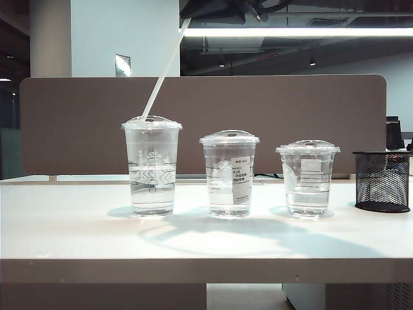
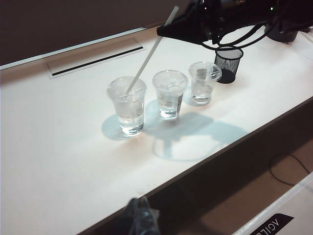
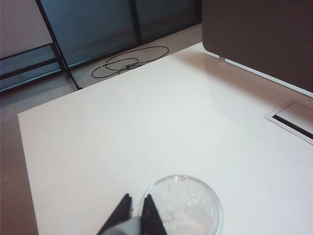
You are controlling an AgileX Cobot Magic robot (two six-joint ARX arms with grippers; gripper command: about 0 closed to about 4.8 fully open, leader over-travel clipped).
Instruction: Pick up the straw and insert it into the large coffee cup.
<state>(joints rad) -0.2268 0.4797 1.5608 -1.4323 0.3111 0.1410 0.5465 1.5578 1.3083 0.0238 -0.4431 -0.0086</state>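
The large coffee cup [image 1: 152, 168] [image 2: 127, 105] stands leftmost of three clear cups, part filled with water under a domed lid. The white straw [image 1: 164, 71] [image 2: 149, 54] leans over it, its lower tip at the lid's top; no straw shows inside the cup. My right gripper [image 1: 197, 11] [image 2: 164, 29] is high above and shut on the straw's upper part. In the right wrist view that gripper [image 3: 138, 208] pinches the straw [image 3: 133, 226] directly above the cup's lid [image 3: 195, 205]. My left gripper [image 2: 139, 200] hangs shut over the table's near edge, far from the cups.
A mid-height cup with a white label [image 1: 229, 171] and a short wide cup [image 1: 308, 174] stand to the right of the large one. A black mesh holder [image 1: 382, 181] sits at the far right. A brown partition [image 1: 258, 110] backs the table, with a cable slot [image 2: 98, 61].
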